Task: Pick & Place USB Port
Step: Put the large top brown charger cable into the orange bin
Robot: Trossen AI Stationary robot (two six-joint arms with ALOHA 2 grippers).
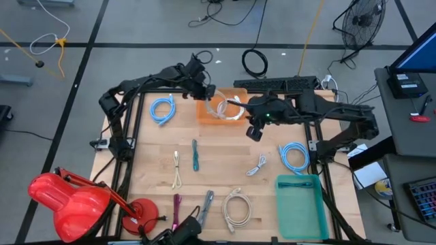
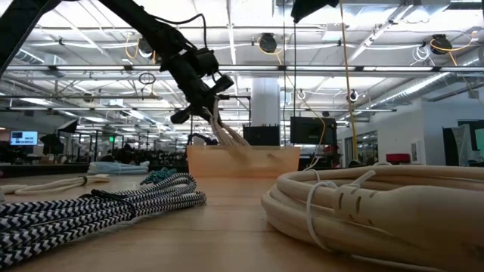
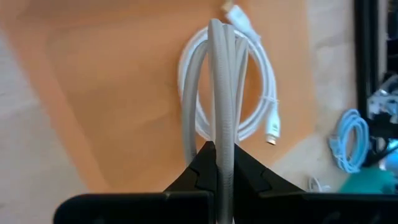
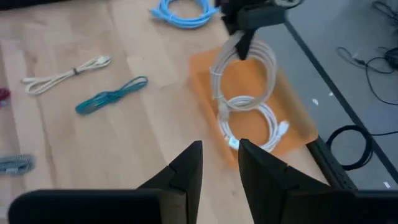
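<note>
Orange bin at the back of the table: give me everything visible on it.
The orange bin is a shallow rectangular tray, apparently translucent orange plastic, with low walls and open top. It sits flat on the wooden table at the back edge, about mid-width. A coiled white cable with a connector lies on its floor. A second white cable coil hangs above it, pinched in the left gripper, its lower loop reaching into the bin. The right gripper hovers beside it, touching nothing.
</note>
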